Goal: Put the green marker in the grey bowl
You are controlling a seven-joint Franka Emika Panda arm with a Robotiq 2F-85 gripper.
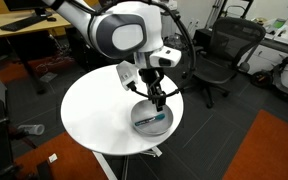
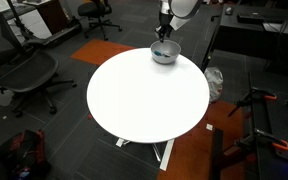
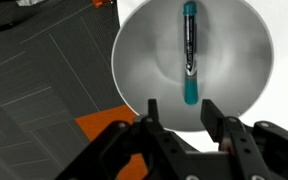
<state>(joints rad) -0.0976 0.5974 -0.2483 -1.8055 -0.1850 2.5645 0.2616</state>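
green marker (image 3: 189,52) lying inside grey bowl (image 3: 144,60)

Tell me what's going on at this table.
A single robot arm is working over a round white table. Its claw hangs just above the grey bowl, which sits near the table's edge in both exterior views. The green marker lies flat inside the bowl, across its middle. In the wrist view the claw is open, with nothing between its fingers. Judging by how things lie, the marker is in the bowl and the job looks done.
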